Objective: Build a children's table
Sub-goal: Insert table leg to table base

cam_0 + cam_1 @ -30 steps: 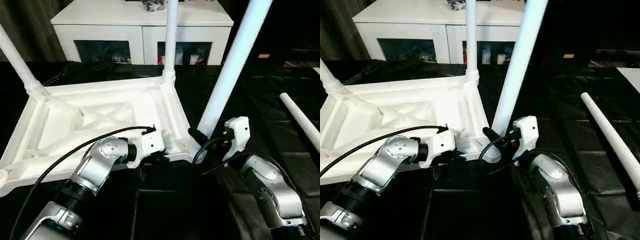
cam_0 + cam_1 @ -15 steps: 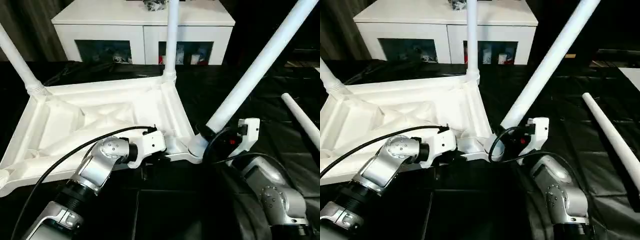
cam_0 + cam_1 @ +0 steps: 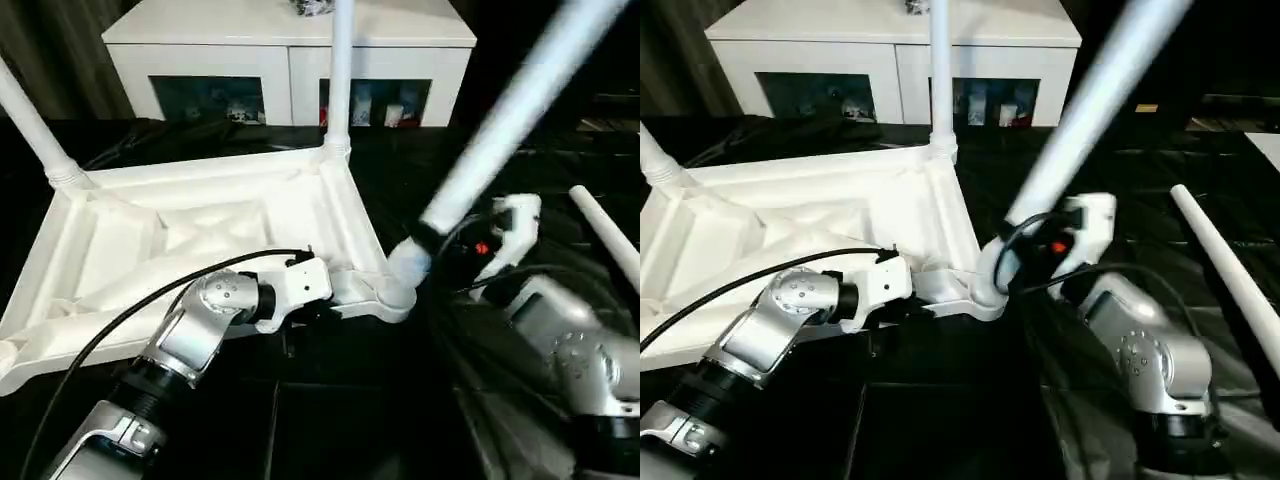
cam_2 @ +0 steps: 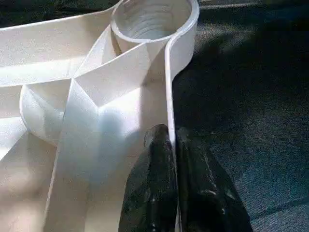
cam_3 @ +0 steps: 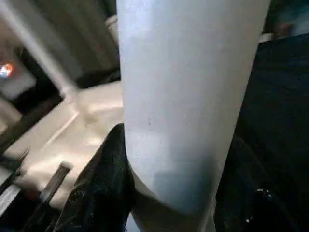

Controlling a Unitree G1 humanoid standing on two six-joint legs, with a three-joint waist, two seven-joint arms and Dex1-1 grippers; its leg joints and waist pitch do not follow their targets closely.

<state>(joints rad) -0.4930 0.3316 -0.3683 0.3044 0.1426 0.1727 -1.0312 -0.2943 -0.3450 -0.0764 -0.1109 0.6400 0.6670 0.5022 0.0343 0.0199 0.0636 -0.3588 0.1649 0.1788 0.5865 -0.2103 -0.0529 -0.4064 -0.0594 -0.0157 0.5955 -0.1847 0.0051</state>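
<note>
Behind blurred leg [image 3: 500,125], socket [image 3: 398,292] half-hidden

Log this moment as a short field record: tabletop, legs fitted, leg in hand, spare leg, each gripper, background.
tabletop: white plastic tabletop, ribbed underside up, on black sheet
legs fitted: far-left leg and far-right leg upright in their sockets
leg in hand: third leg, tilted, lower end beside the near-right socket, not seated
spare leg: fourth leg lying on the sheet
left gripper: shut on the tabletop's rim
right gripper: closed around the third leg
background: white cabinet
</note>
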